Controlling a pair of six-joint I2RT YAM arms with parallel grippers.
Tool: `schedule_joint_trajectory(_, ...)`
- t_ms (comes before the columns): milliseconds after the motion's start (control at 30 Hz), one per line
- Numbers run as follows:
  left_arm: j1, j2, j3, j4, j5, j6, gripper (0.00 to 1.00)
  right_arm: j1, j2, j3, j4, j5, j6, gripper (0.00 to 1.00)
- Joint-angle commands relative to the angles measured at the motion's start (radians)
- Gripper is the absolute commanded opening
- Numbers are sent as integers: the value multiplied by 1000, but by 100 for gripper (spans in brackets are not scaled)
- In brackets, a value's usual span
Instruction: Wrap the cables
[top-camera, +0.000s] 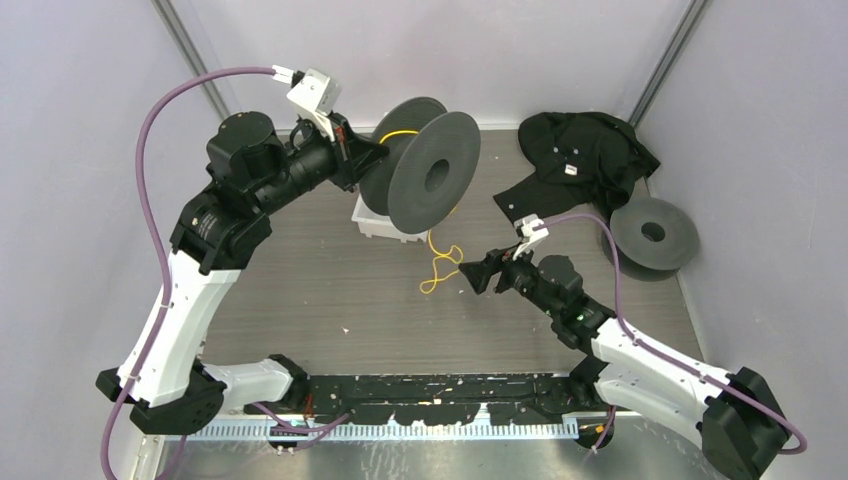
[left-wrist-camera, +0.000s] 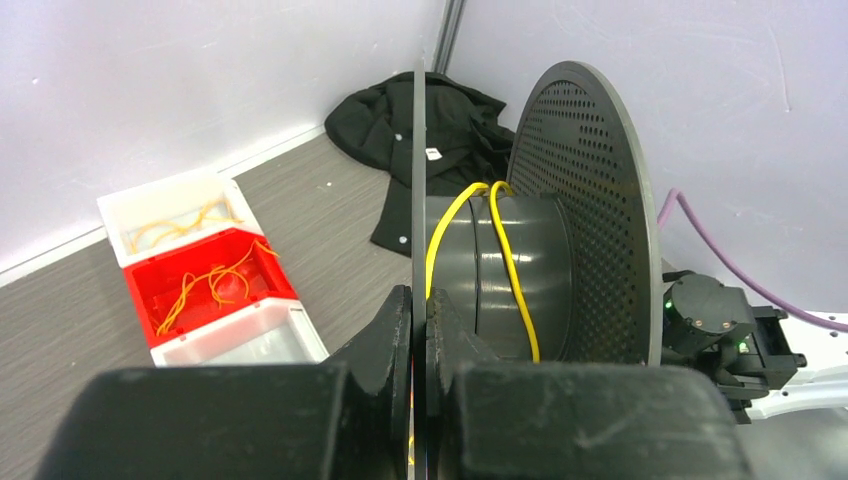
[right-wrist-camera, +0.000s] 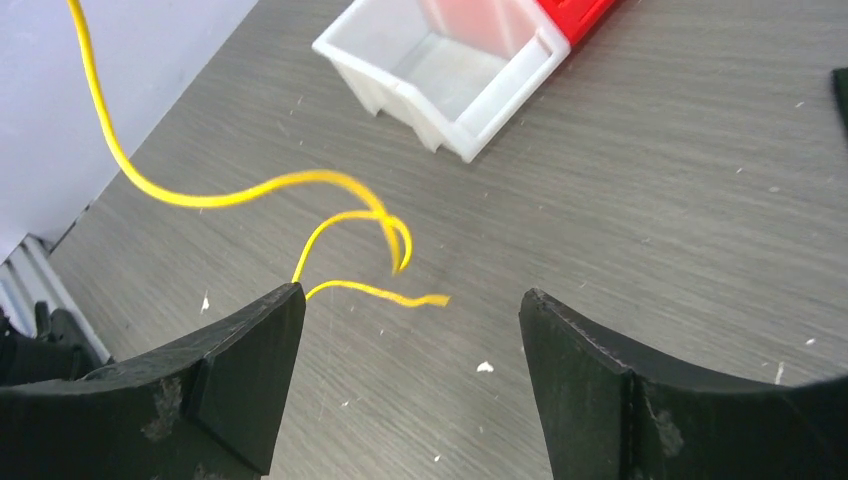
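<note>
A dark grey spool (top-camera: 435, 175) is held up above the table, and my left gripper (top-camera: 372, 152) is shut on its near flange (left-wrist-camera: 417, 150), the thin plate pinched between the fingertips (left-wrist-camera: 398, 320). A yellow cable (left-wrist-camera: 510, 260) runs over the spool's hub in two turns. It hangs in the air above the table in loose loops (top-camera: 440, 265). My right gripper (top-camera: 470, 275) is open just to the right of those loops. In the right wrist view the cable (right-wrist-camera: 250, 190) curls in front of the left finger (right-wrist-camera: 250, 340), and its free end (right-wrist-camera: 400, 297) lies between the open fingertips without touching them.
A row of white and red bins (left-wrist-camera: 215, 265) stands under the spool, with more yellow cords (left-wrist-camera: 210, 285) in two of them. A black cloth (top-camera: 580, 150) lies at the back right. A second grey spool (top-camera: 653, 232) lies flat beside it.
</note>
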Motion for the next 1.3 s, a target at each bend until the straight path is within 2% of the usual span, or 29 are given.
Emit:
schedule_joint_trajectory(0, -3, -22, 31, 153, 33, -40, 0, 18, 36, 9, -3, -73, 29, 84)
schedule_joint_trajectory(433, -2, -31, 37, 134, 29, -33, 0, 50, 291, 55, 295, 52, 32, 84)
schedule_joint_trajectory(800, -2, -33, 38, 131, 37, -31, 0, 50, 473, 97, 520, 118, 112, 82)
schedule_joint_trajectory(900, -2, -33, 39, 126, 34, -30, 0, 50, 534, 116, 580, 141, 132, 72)
schedule_joint_trajectory(967, -2, -33, 41, 121, 33, -30, 0, 50, 574, 134, 622, 146, 151, 52)
schedule_joint_trajectory(1067, -2, -32, 40, 119, 18, -31, 0, 50, 620, 163, 652, 113, 180, 9)
schedule_joint_trajectory(1100, -2, -31, 38, 120, 9, -31, 0, 50, 629, 171, 645, 92, 195, 2)
schedule_joint_trajectory(1200, -2, -27, 19, 136, -38, -55, 0, 84, 626, 201, 535, 77, 191, 1)
schedule_joint_trajectory(1267, -2, -19, -2, 162, -92, -119, 0, 148, 585, 239, 315, 156, 169, 1)
